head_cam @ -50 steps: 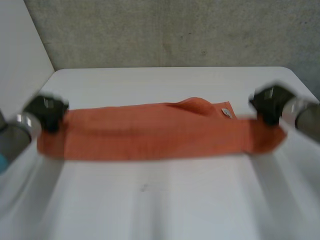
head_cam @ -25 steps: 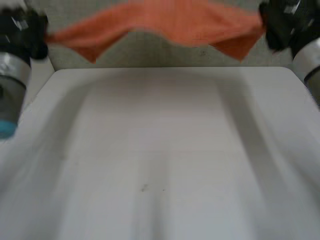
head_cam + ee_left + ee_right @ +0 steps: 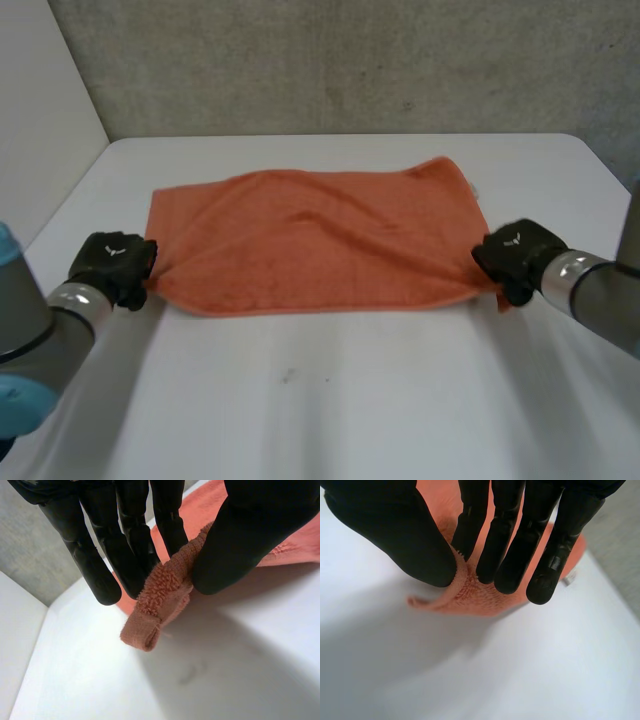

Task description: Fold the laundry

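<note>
We see the orange towel (image 3: 310,235) lying spread out in the middle of the white table (image 3: 330,400). Its long sides run left to right. It has some soft bumps in the middle.

Our left hand (image 3: 112,262) pinches the near left corner of the towel between thumb and fingers. In the left wrist view that corner is bunched up in the pinch and pokes out past the thumb. Our right hand (image 3: 515,255) pinches the near right corner the same way, thumb on one side of the cloth and fingers on the other.

We think the step now is to lift the towel off the table. To do it well, we should lift both near corners together, at the same height. A little pull apart should make the bumps go flat.

Something like a small white tag (image 3: 568,576) sits by the far right corner. We cannot read any words on it.
</note>
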`<state>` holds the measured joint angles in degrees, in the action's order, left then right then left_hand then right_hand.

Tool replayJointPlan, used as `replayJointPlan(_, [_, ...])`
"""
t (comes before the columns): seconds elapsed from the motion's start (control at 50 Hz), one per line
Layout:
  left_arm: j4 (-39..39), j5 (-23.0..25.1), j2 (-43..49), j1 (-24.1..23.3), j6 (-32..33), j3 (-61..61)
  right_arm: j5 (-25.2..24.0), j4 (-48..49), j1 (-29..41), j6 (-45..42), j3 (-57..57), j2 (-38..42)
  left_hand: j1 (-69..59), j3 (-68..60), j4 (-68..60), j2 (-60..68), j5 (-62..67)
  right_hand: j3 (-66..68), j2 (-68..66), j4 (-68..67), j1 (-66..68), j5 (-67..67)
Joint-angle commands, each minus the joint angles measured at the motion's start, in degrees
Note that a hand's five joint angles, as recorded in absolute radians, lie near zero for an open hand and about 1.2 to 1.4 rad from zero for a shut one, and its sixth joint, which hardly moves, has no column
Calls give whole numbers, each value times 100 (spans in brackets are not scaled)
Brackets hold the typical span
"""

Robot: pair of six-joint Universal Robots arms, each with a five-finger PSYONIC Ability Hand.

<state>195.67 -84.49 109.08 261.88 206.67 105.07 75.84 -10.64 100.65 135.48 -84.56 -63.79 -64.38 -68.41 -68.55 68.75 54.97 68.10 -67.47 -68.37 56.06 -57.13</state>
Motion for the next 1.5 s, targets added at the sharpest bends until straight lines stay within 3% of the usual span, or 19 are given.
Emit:
replayJointPlan(0.02, [-1880, 29, -1553, 47, 31, 444, 352, -1933, -239, -945, -157, -696, -1562, -1159, -1145, 1125, 1503, 1190, -1253, -1163, 2394, -1287])
replayJointPlan(0.12, [-2340, 29, -2040, 56, 435, 524, 466, -2346, -397, -1656, -307, -1065, -1562, -1159, -1145, 1125, 1503, 1190, -1253, -1163, 2394, -1287])
replayJointPlan(0.26, [-2077, 3, -2040, 100, 804, 418, 458, -1680, -344, -1639, -218, -987, -1562, -1159, -1145, 1125, 1503, 1190, -1253, -1163, 2394, -1287])
replayJointPlan(0.48, [-1145, -32, 218, 3, 901, -459, 510, -273, -335, -1200, 18, 138, -1562, -1159, -1145, 1125, 1503, 1190, -1253, -1163, 2394, -1287])
replayJointPlan(0.56, [-1048, -68, 737, -50, 927, -1478, 607, 167, -318, -840, 1087, 613, -1562, -1159, -1145, 1125, 1503, 1190, -1253, -1163, 2394, -1287])
replayJointPlan(0.7, [-777, -41, 817, -366, 796, -3517, 756, 897, -326, -13, 2691, 622, -1562, -1159, -1145, 1125, 1503, 1190, -1253, -1163, 2394, -1287])
replayJointPlan(0.72, [-776, -41, 817, -366, 795, -3519, 765, 1550, -326, 500, 3056, 440, -1562, -1159, -1145, 1125, 1503, 1190, -1253, -1163, 2394, -1287])
replayJointPlan(0.76, [-42, -50, 607, -462, 647, -4158, 765, 1767, -326, 681, 3104, 306, -1562, -1159, -1145, 1125, 1503, 1190, -1253, -1163, 2394, -1287])
replayJointPlan(0.78, [432, -59, 362, -489, 498, -4222, 739, 2368, -361, 1151, 2982, -216, -1562, -1159, -1145, 1125, 1503, 1190, -1253, -1163, 2394, -1287])
replayJointPlan(0.86, [1385, -76, -88, -463, 14, -4074, 643, 2987, -379, 1690, 2368, -896, -1562, -1159, -1145, 1125, 1503, 1190, -1253, -1163, 2394, -1287])
replayJointPlan(1.04, [1351, -68, -211, -375, -233, -2747, 115, 3130, -406, 1903, 906, -1276, -1562, -1159, -1145, 1125, 1503, 1190, -1253, -1163, 2394, -1287])
replayJointPlan(1.18, [1395, -6, -97, -199, -233, -1367, -605, 2954, -432, 1868, -313, -1136, -1562, -1159, -1145, 1125, 1503, 1190, -1253, -1163, 2394, -1287])
replayJointPlan(1.4, [1421, -6, 404, -173, -233, -470, -930, 1954, -599, 998, -1018, -248, -1562, -1159, -1145, 1125, 1503, 1190, -1253, -1163, 2394, -1287])
replayJointPlan(1.5, [1413, -6, 360, -68, -233, -399, -1010, 1855, -783, 1147, -1141, -178, -1562, -1159, -1145, 1125, 1503, 1190, -1253, -1163, 2394, -1287])
